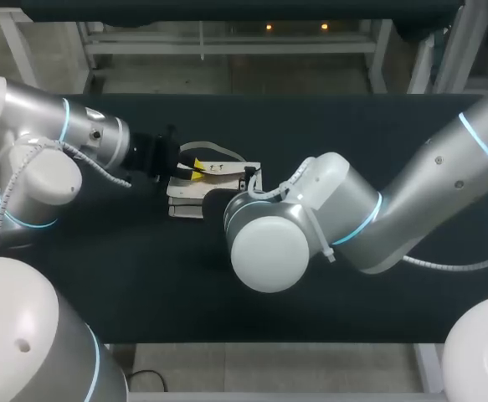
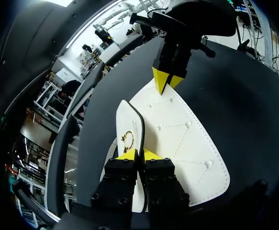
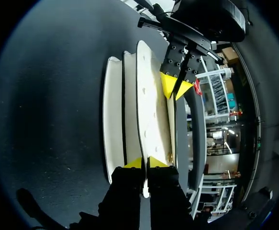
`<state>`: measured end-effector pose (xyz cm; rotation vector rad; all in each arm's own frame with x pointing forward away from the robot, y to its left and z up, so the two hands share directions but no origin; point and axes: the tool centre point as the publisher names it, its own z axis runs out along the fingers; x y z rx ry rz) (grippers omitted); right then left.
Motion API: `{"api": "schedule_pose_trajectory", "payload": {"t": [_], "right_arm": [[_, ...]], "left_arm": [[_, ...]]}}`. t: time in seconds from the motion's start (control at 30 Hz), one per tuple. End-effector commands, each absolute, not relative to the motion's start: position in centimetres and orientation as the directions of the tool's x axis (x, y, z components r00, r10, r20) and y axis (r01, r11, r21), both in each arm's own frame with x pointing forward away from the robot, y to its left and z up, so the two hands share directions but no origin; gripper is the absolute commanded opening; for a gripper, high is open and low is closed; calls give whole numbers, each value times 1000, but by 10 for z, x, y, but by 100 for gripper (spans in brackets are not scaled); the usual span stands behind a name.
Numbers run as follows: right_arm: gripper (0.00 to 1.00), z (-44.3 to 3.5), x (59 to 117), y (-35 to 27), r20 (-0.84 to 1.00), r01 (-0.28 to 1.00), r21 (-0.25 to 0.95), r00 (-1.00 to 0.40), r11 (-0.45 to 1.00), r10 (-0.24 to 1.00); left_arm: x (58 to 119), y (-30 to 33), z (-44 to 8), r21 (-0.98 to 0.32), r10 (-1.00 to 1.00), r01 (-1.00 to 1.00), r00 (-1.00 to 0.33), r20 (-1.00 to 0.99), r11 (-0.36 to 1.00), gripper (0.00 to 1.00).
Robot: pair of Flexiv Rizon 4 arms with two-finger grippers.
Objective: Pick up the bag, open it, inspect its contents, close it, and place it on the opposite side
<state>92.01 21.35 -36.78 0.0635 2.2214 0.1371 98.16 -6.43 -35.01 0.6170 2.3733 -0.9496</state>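
Observation:
A white stitched bag (image 1: 195, 199) lies on the black table, near its middle. My left gripper (image 1: 195, 165) comes in from the left, its yellow tips on the bag's far edge. In the left wrist view the left gripper (image 2: 139, 155) is shut on the thin black-trimmed flap (image 2: 128, 125), which carries a gold clasp (image 2: 128, 141). The right gripper (image 2: 167, 79) pinches the opposite end of the bag (image 2: 182, 139). In the right wrist view the right gripper (image 3: 145, 163) is shut on one upright white layer of the bag (image 3: 146, 110), with the left gripper (image 3: 176, 85) facing it. My right wrist hides its fingers in the head view.
The black table (image 1: 126, 276) stretches around the bag on all sides. My right arm's bulky elbow (image 1: 269, 243) hangs just in front of the bag. The bag's strap (image 1: 214, 151) loops on the table behind it.

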Motion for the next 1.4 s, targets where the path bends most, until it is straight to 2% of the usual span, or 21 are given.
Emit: {"api": "schedule_pose_trajectory", "payload": {"t": [0.03, 0.5, 1.0, 1.27, 1.3, 1.33, 1.37, 1.4], "right_arm": [[0, -372, 919, 211, -818, -31, 142, -566, 989, 100], [0, -372, 919, 211, -818, -31, 142, -566, 989, 100], [0, -372, 919, 211, -818, -31, 142, -566, 989, 100], [0, -372, 919, 211, -818, -31, 142, -566, 989, 100], [0, -372, 919, 211, -818, -31, 142, -566, 989, 100], [0, -372, 919, 211, -818, -31, 142, -566, 989, 100], [0, -372, 919, 211, -818, -31, 142, -566, 989, 100], [0, -372, 919, 211, -818, -31, 142, -566, 989, 100]], "left_arm": [[981, -61, -355, -498, 221, 572, -772, -597, 652, 0], [976, -49, -367, -480, 279, 619, -748, -602, 622, 0], [980, -71, -368, -480, 217, 561, -771, -598, 674, 0], [982, -58, -364, -490, 184, 538, -780, -598, 686, 0], [982, -56, -363, -491, 182, 536, -780, -598, 687, 2], [982, -55, -361, -494, 177, 536, -780, -600, 684, 16], [981, -54, -359, -498, 175, 537, -779, -602, 681, 38], [981, -54, -357, -501, 174, 540, -778, -604, 676, 40]]}}
